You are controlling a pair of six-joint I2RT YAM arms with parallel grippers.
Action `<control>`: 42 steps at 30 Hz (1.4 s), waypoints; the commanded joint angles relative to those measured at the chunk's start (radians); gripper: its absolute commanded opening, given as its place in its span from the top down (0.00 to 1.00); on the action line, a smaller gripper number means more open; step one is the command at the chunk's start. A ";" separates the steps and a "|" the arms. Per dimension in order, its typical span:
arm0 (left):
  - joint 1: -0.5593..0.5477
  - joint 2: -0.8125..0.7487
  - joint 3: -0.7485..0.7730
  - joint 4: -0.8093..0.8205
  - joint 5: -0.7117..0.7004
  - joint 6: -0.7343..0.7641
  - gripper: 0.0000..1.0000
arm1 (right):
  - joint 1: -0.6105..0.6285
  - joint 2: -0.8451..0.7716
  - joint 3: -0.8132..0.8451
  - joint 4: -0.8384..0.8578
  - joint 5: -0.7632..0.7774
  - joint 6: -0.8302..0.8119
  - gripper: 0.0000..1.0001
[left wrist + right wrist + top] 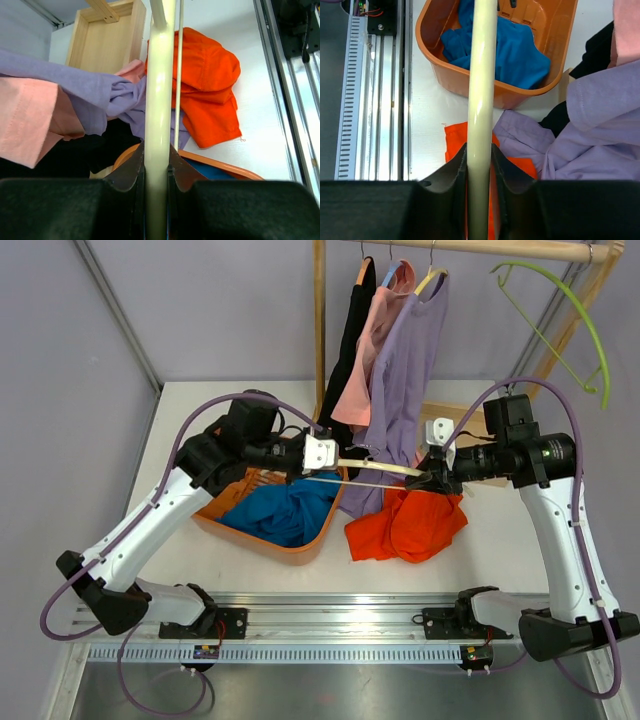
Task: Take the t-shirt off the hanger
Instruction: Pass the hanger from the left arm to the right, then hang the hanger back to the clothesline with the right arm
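Note:
A cream hanger (375, 467) is held level above the table between both grippers. My left gripper (322, 453) is shut on its left end; the hanger bar (159, 100) runs up between my jaws in the left wrist view. My right gripper (436, 470) is shut on its right end; the bar (481, 90) shows in the right wrist view. The orange t-shirt (408, 523) lies crumpled on the table below the hanger, off it. It also shows in the left wrist view (210, 90) and in the right wrist view (455, 142).
An orange basket (262, 536) holds a blue garment (280, 512). A wooden rack (320, 320) carries black, pink and lilac shirts (405, 380) on hangers. An empty green hanger (590, 330) hangs at the right. A wooden box (102, 40) stands behind.

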 commanded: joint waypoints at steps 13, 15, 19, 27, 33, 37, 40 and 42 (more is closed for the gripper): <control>0.003 -0.262 -0.227 0.611 -0.200 -0.302 0.01 | 0.011 -0.257 -0.076 0.026 0.021 0.420 1.00; 0.003 -0.300 -0.238 0.633 -0.294 -0.336 0.01 | 0.010 -0.335 -0.101 0.211 0.040 0.530 1.00; 0.003 -0.385 -0.228 0.682 -0.527 -0.421 0.01 | 0.010 -0.382 -0.087 0.548 0.133 0.870 1.00; 0.004 -0.478 -0.182 0.649 -0.869 -0.519 0.01 | 0.011 -0.364 -0.018 0.878 0.455 1.133 1.00; 0.003 -0.475 -0.226 0.556 -0.893 -0.618 0.01 | 0.011 -0.393 0.004 0.930 0.796 1.207 1.00; 0.004 -0.483 -0.281 0.581 -0.873 -0.657 0.01 | 0.011 -0.416 -0.010 0.903 1.031 1.217 1.00; 0.004 -0.475 -0.290 0.584 -0.857 -0.678 0.01 | 0.011 -0.422 -0.022 0.843 1.115 1.202 1.00; 0.004 -0.463 -0.289 0.584 -0.833 -0.691 0.01 | 0.011 -0.434 -0.039 0.808 1.114 1.196 1.00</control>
